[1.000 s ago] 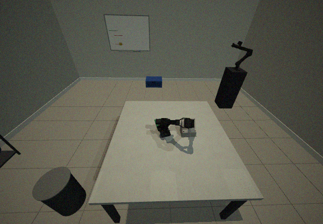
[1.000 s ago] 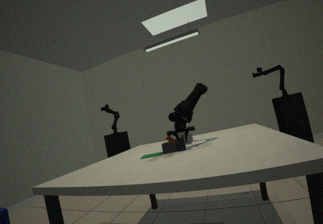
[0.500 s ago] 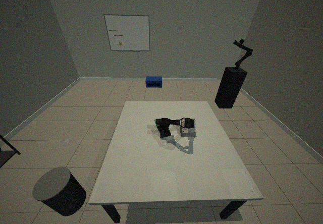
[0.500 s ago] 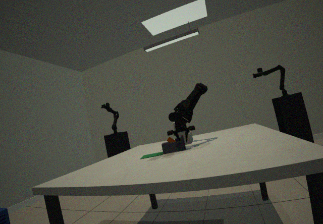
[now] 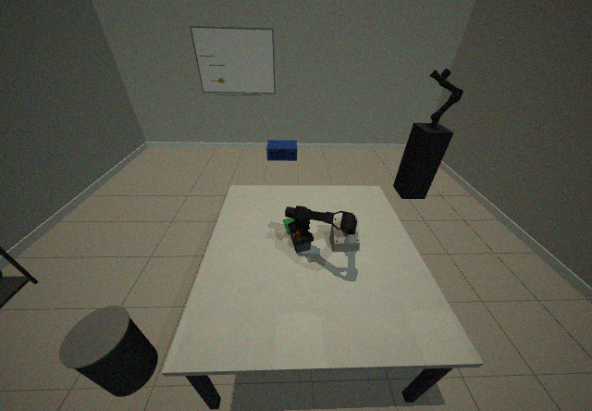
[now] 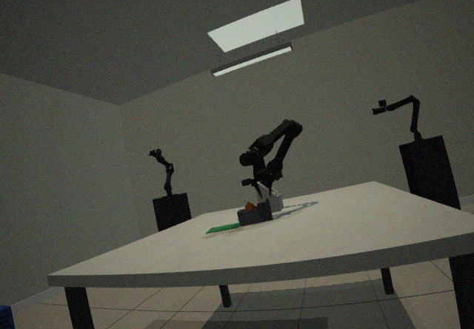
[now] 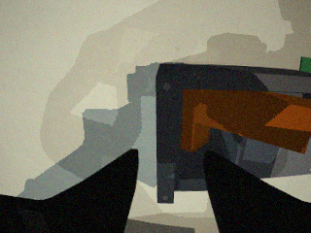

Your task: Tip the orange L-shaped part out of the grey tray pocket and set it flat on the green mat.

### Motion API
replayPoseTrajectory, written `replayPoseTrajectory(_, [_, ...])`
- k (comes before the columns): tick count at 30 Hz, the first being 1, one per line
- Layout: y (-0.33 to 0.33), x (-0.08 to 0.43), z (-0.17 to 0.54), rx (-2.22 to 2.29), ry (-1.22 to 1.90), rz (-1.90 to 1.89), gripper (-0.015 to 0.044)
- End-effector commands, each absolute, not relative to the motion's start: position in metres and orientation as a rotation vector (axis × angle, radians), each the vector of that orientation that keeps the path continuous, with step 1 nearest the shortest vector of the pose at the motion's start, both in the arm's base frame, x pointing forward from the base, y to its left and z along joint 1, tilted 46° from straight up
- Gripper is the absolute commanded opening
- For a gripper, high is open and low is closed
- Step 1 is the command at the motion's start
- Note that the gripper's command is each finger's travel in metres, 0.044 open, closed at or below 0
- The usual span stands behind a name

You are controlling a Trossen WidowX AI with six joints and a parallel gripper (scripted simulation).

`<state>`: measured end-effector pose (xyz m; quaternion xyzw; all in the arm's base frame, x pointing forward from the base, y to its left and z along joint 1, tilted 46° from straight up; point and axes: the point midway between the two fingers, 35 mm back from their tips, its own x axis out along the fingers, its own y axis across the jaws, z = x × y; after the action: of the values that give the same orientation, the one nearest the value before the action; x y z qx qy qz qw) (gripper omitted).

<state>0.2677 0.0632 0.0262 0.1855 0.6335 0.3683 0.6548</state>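
The orange part [image 5: 298, 235] [image 6: 250, 205] [image 7: 233, 104] is tilted in the dark grey tray [image 5: 302, 248] [image 6: 253, 218] [image 7: 167, 126]. Its end towards the mat stands up above the tray's rim in the exterior view. Its L-shaped end is low, at the left in the wrist view. My gripper [image 6: 265, 195] [image 7: 171, 157] is open with nothing between its fingers. It points down over the tray's end away from the mat, the right finger just below the L-shaped end in the wrist view. The green mat [image 5: 288, 225] [image 6: 222, 228] [image 7: 306, 64] lies flat beside the tray and bears nothing visible.
The arm's light base [image 5: 345, 242] stands close to the tray on the white table [image 5: 305, 311] [image 6: 325, 241]. The tray has a taller block [image 6: 264, 206] at the end away from the mat. Shadows of the arm fall across the table.
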Motion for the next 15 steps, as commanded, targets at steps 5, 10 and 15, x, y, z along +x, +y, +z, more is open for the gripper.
replayPoseTrajectory(5, [0.0306,0.2718,0.0566,0.401,1.411,0.838,0.0180])
replayPoseTrajectory(10, [0.0306,0.2718,0.0566,0.401,1.411,0.838,0.0180])
replayPoseTrajectory(15, [0.0329,0.2698,0.0537,0.418,1.421,0.838,0.0180])
